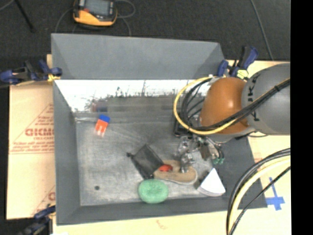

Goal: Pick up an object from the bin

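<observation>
Toward the bin's (68,131) lower right, gripper (186,164) sits over a tan slipper (177,177) — grip unclear.

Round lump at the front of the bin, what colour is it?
The round lump is green; the camera view shows it best.

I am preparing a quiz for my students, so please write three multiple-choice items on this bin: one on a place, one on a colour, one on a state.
1. Where in the grey metal bin lies the small orange-and-blue block? A far left; B middle; C near right.
2. The round soft lump is: A red; B green; C yellow.
3. The flat black rectangular piece: A lies on the floor; B hangs on the rim; C sits outside.
Key: A, alone by the far-left corner; B, plainly green; A, resting on the floor.
</observation>
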